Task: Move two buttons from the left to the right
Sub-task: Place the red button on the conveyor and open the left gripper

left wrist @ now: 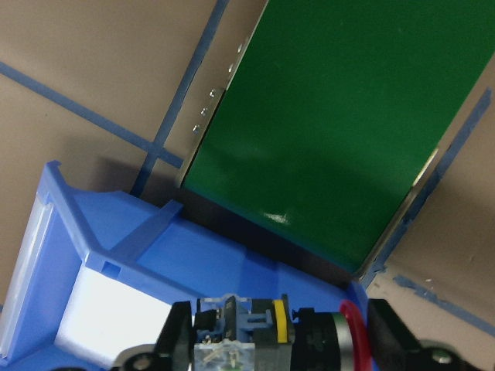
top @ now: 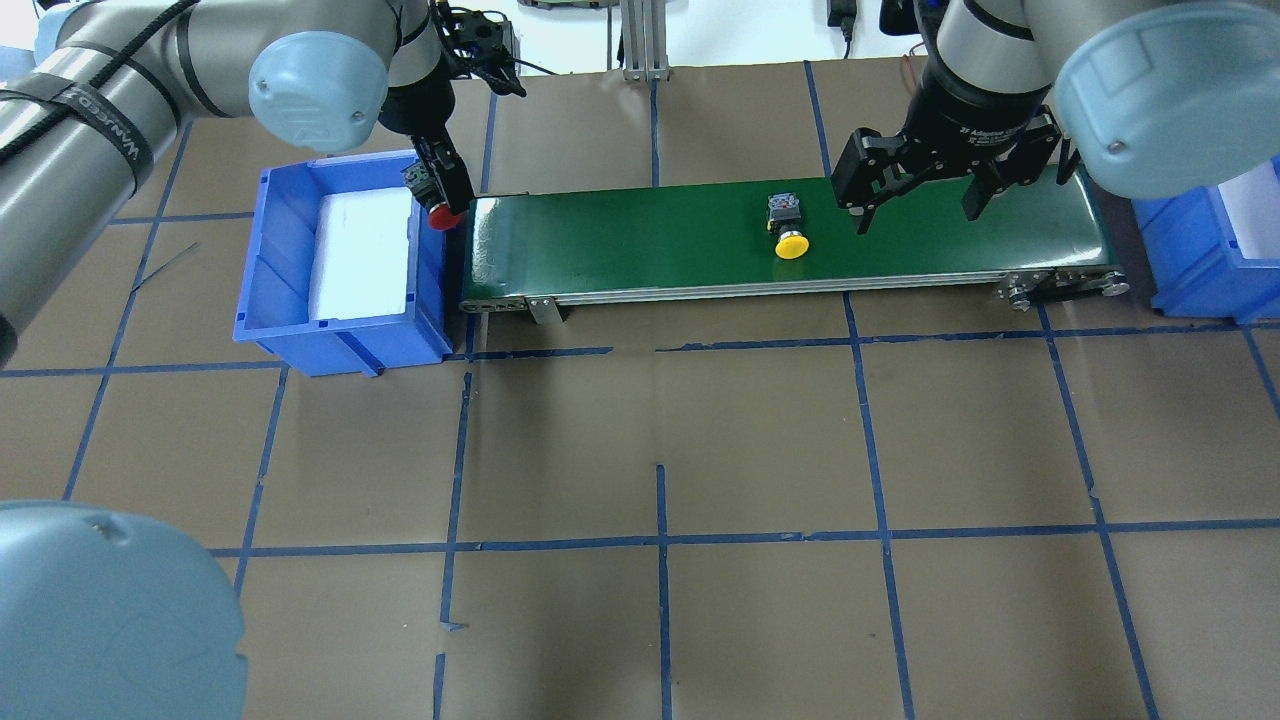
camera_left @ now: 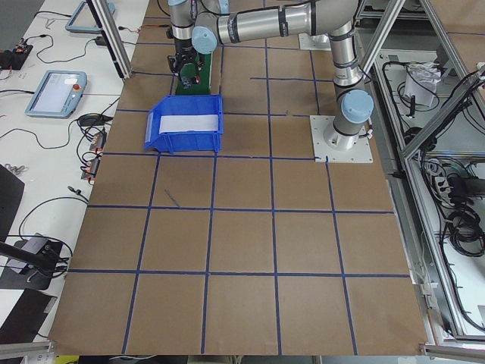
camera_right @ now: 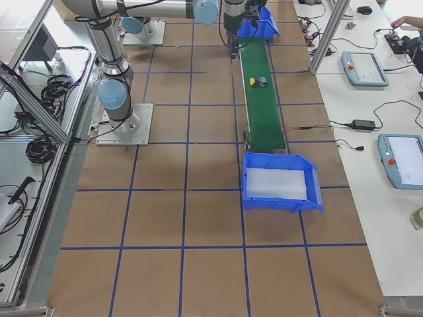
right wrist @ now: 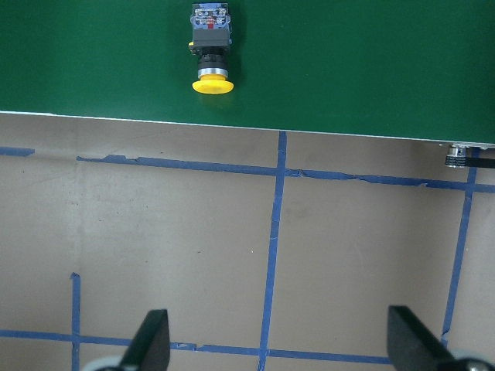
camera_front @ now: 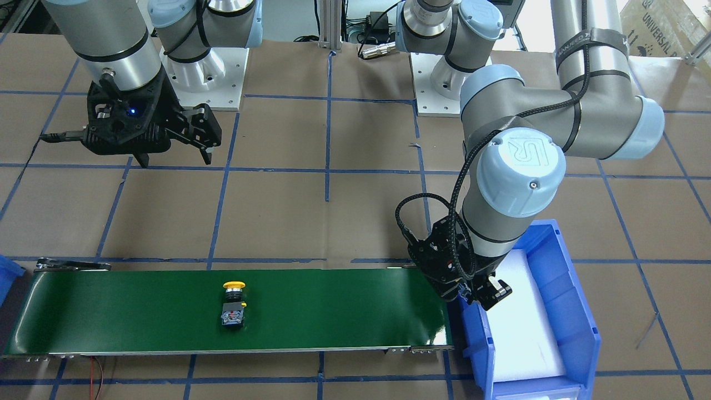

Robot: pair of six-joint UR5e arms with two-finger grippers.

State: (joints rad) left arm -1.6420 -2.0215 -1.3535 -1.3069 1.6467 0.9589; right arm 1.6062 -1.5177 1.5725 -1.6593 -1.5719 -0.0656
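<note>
The yellow-capped button (top: 786,228) lies on its side on the green conveyor belt (top: 640,235), near the middle; it also shows in the front view (camera_front: 233,304) and the right wrist view (right wrist: 210,48). My left gripper (top: 437,190) is shut on the red-capped button (left wrist: 271,334) and holds it above the left blue bin's rim (top: 440,290), by the belt's left end. Its red cap (top: 444,214) points toward the belt. My right gripper (top: 917,205) is open and empty, raised above the table on the robot's side of the belt, apart from the yellow button.
The left blue bin (camera_front: 580,311) has a white foam liner (top: 362,250). A second blue bin (top: 1200,260) stands past the belt's right end. Brown table with blue tape lines (top: 660,540) surrounds the belt.
</note>
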